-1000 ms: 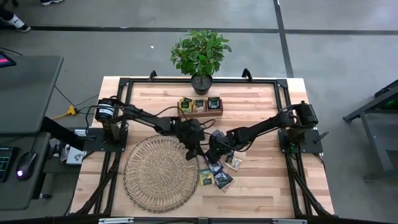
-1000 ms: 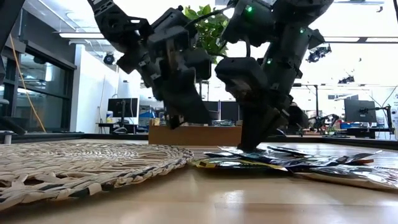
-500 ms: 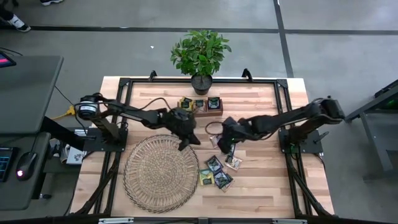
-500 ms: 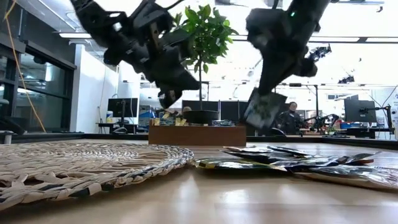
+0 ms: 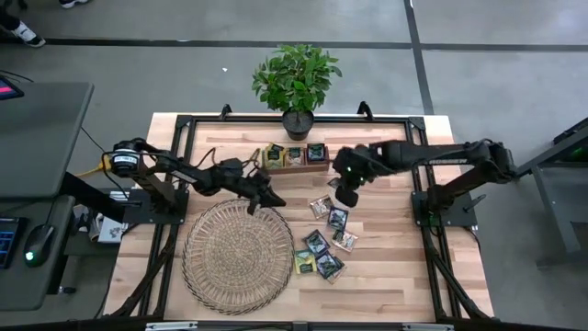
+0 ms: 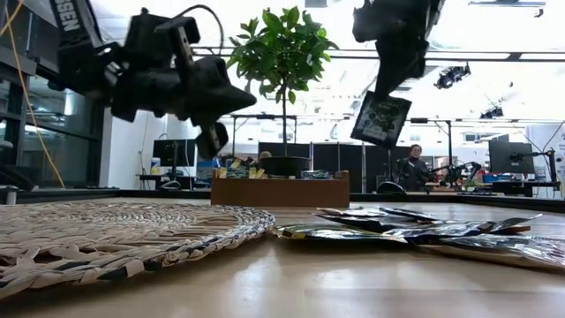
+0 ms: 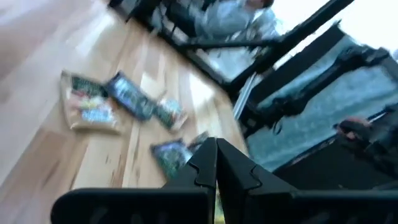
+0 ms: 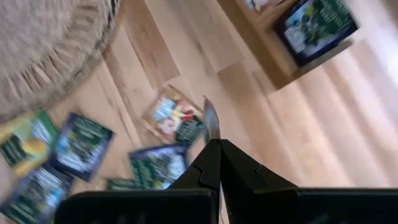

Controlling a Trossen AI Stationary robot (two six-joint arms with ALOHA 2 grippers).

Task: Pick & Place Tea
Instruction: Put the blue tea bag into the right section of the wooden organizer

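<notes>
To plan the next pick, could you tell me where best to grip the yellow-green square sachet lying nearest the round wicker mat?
Probably its edge facing the round wicker mat, coming straight down: the yellow-green square sachet lies flat, and a dark sachet crowds its other side.

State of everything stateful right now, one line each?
Right gripper: shut on a dark sachet, raised near the tray.
Left gripper: shut, empty, above the mat's far edge.
Tray: sachets in all three compartments.
Mat: flat, no tea on it.
Loose sachets: lying flat on the table beside the mat.
</notes>
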